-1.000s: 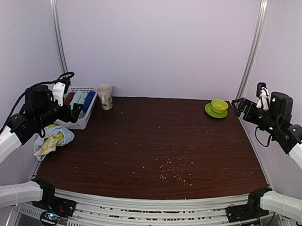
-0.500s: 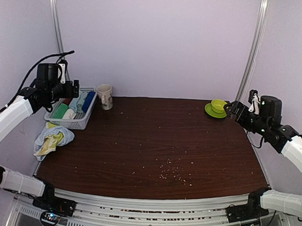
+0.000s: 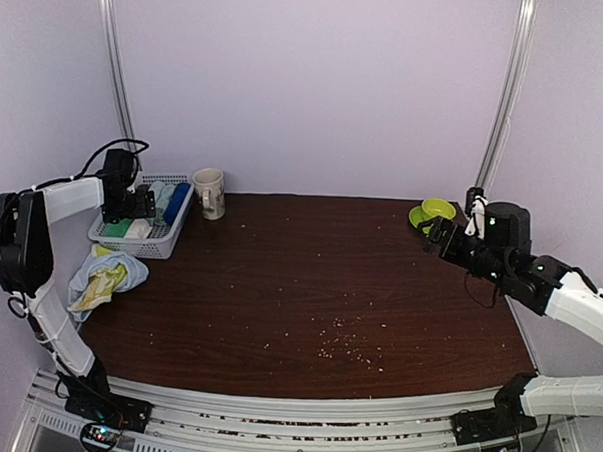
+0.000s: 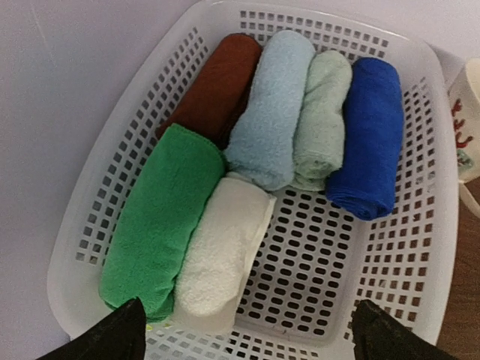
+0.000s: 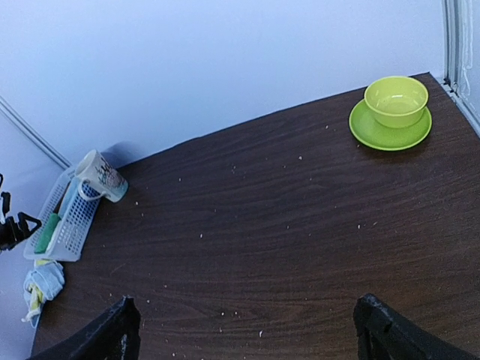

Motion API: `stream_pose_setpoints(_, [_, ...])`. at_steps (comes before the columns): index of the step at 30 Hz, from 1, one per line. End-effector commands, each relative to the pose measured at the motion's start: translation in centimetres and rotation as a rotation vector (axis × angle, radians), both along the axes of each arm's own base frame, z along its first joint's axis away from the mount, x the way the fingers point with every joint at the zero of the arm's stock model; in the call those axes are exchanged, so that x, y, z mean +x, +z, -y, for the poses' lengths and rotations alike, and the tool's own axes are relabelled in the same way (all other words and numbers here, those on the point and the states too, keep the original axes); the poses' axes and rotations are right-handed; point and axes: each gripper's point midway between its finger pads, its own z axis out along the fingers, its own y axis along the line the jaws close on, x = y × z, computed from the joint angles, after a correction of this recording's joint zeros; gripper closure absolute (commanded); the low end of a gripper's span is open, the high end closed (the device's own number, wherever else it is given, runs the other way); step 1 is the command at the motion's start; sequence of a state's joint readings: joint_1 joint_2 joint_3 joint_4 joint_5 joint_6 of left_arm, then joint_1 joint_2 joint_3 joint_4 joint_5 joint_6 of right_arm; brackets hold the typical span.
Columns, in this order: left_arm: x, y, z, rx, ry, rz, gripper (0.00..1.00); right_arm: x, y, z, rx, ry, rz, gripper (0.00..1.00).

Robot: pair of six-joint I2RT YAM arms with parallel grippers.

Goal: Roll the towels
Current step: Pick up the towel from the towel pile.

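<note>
Top view: two crumpled cloth towels, one pale blue-white and one yellow-green, lie unrolled at the table's left edge, just beside the white slatted plastic basket. The left gripper hovers over the basket, its fingers hard to make out.

Left wrist view: six rolled cloths lie in the basket. Only two fingertips show, cut off and spread wide, empty.

Right wrist view: the right gripper is equally wide and holds nothing.

Basket far-left w/ rolled cloths inside (six), mug right of it, towels in front, bowl on saucer far-right
</note>
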State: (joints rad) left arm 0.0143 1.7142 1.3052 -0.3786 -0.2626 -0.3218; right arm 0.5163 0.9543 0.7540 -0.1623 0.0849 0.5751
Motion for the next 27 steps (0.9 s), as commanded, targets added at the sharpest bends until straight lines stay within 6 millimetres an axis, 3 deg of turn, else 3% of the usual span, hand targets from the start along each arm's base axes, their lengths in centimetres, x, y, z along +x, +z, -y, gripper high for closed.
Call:
stream_pose_setpoints(1, [1.2,2.7,-1.7,-0.024,0.039,0.089,0.03,0.1,-1.1,-1.0,-0.054,-0.014,0.024,0.0])
stream_pose_setpoints(6, [2.3,2.8,0.1,-0.076,-0.025,0.084,0.02,-0.1,-1.6,-1.8,-0.087,-0.005,0.024,0.0])
stream_pose_setpoints(10, [-1.9,2.1,-0.8,-0.086,0.1,0.051,0.02,-0.4,-1.7,-1.6,-0.096,-0.015,0.035,0.0])
stream_pose_setpoints(15, [-7.9,4.4,-1.2,-0.105,0.169,0.137,0.02,-0.8,-1.2,-1.2,-0.095,-0.02,0.058,0.0])
stream_pose_setpoints(18, [-10.5,5.3,-1.3,-0.117,0.19,0.179,0.02,-1.1,-1.2,-1.2,-0.088,-0.012,0.066,0.0])
stream_pose_setpoints(21, [-12.5,4.5,-0.9,-0.153,0.201,0.166,0.02,-1.2,-1.4,-1.4,-0.083,0.0,0.063,0.0])
stream_pose_setpoints(27, [-15.0,0.5,-0.8,-0.181,0.234,0.088,0.09,-1.5,-1.4,-1.5,-0.077,0.012,0.069,0.0])
